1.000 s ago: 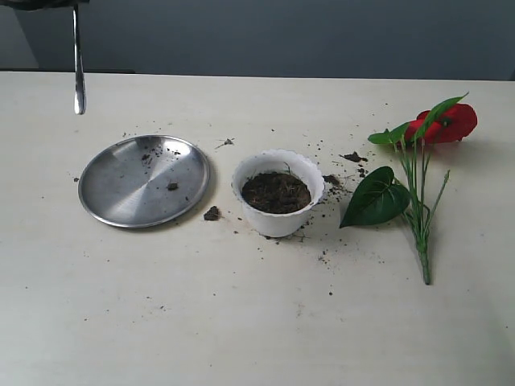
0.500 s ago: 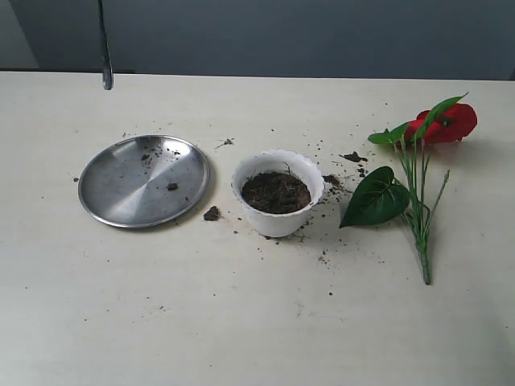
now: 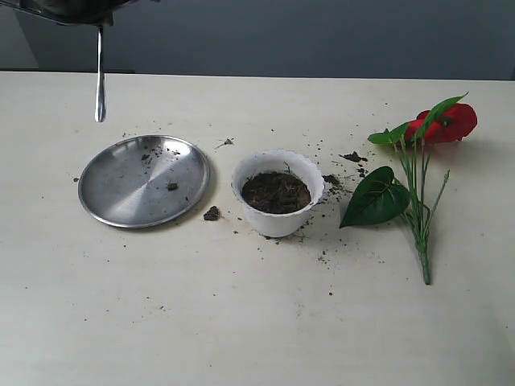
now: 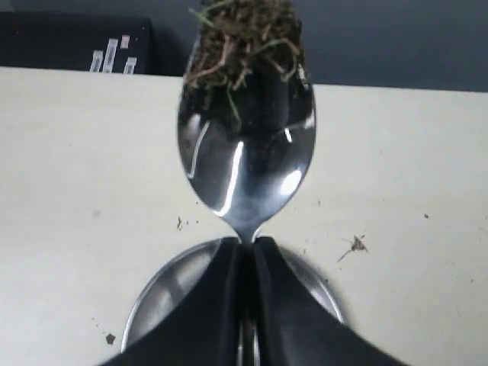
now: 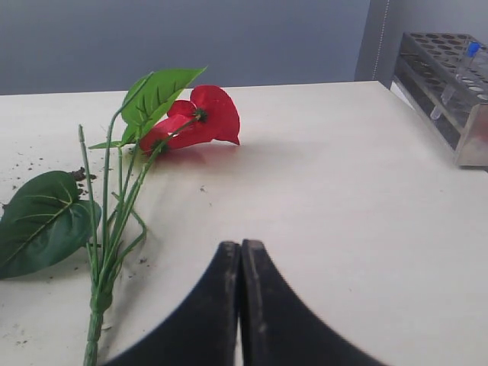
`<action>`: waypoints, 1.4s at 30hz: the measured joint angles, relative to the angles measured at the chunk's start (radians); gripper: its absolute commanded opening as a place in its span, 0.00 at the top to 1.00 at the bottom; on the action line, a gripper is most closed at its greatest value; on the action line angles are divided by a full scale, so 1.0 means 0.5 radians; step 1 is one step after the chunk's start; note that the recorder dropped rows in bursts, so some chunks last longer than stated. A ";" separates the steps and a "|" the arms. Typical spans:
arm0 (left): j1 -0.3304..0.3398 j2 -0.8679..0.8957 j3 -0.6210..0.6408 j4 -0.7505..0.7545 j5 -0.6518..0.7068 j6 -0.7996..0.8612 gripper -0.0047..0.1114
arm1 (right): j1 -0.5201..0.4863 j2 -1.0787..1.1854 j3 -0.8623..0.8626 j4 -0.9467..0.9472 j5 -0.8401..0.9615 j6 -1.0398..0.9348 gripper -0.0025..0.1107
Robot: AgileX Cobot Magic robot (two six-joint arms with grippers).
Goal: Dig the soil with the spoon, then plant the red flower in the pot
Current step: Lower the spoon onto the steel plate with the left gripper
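My left gripper is shut on the spoon, which hangs handle-down above the table behind the steel plate. In the left wrist view the spoon shows fibrous soil stuck at the tip of its bowl. The white pot stands mid-table with dark soil inside. The red flower lies flat on the table to the right, stems pointing to the front. My right gripper is shut with nothing in it, over bare table beside the red flower and its stems.
A round steel plate with a few crumbs lies left of the pot. Loose soil crumbs dot the table around the pot. A tube rack stands at the table's far right edge.
The spoon swung right and up, then came back down a little; it now hangs lower, behind the plate's far left rim. Everything on the table stayed put.
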State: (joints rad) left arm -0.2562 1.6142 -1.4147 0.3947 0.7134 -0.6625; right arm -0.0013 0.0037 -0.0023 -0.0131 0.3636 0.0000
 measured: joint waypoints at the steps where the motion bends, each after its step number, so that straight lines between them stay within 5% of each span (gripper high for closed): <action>1: 0.000 0.029 -0.022 -0.030 0.037 0.020 0.96 | 0.000 0.000 0.000 0.000 0.000 0.000 0.98; 20: 0.016 0.933 -0.331 -0.398 0.580 0.385 0.96 | 0.000 0.000 0.000 0.000 0.000 0.000 0.98; 42: 0.132 1.169 -0.378 -0.640 0.517 0.484 0.96 | 0.000 0.000 0.000 0.000 0.000 0.000 0.98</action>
State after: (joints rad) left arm -0.1902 2.1987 -1.6036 0.0746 0.9719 -0.4205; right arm -0.0013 0.0037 -0.0023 -0.0131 0.3636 0.0000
